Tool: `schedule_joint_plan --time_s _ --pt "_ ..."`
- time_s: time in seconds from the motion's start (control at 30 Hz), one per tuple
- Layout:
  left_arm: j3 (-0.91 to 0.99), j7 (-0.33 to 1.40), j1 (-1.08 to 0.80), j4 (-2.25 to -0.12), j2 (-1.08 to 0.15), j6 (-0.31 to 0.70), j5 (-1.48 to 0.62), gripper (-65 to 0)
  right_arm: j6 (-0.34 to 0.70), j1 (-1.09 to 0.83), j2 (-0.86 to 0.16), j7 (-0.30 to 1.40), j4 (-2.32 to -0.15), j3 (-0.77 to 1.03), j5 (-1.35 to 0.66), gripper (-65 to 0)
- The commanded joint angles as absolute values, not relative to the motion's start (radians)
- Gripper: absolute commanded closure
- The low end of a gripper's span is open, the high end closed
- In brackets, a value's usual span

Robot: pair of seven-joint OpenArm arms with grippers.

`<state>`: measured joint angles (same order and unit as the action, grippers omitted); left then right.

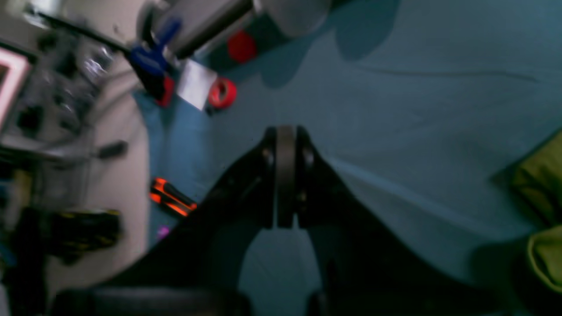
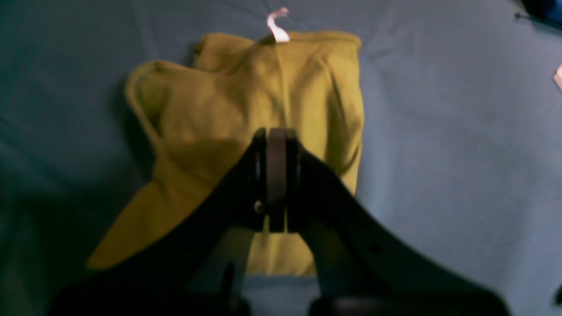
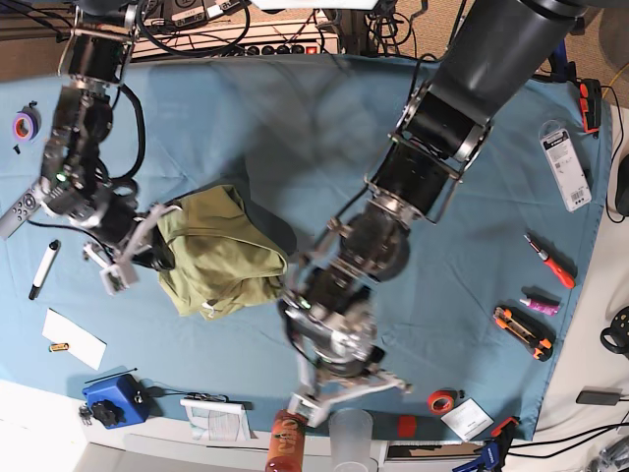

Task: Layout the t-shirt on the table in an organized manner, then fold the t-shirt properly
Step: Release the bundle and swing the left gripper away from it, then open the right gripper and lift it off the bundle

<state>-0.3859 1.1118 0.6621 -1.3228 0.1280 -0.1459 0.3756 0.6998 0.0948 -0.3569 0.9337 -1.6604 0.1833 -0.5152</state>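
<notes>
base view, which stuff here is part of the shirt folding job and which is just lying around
Part of the job:
- t-shirt, bunched into a compact bundle
- table with the teal cloth

Just lying about:
- red tape roll
- orange-handled screwdriver
- orange and black tool
- black marker
- purple tape roll
- white paper

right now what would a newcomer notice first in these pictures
The eye goes first to the olive t-shirt, folded into a compact wrinkled bundle left of centre on the teal table in the base view, a white tag at one edge. Next is the big dark arm reaching in from the top right, its left pincer shut and empty near the front edge. The right pincer, also shut, sits just beside the shirt's left edge.
</notes>
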Motion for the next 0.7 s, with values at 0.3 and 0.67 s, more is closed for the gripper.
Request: schedule_joint_plan --time_s 0.3,0.67 --pt "-0.195 1.155 0.64 -1.354 -0.047 -0.054 0.132 0.0 0.67 0.241 -0.352 0.798 -1.508 0.115 -0.38 0.0" --pt "-0.184 1.181 0.442 -1.591 -0.106 -0.054 0.085 0.0 0.698 0.352 -0.253 0.739 -1.162 0.113 -0.326 0.0"
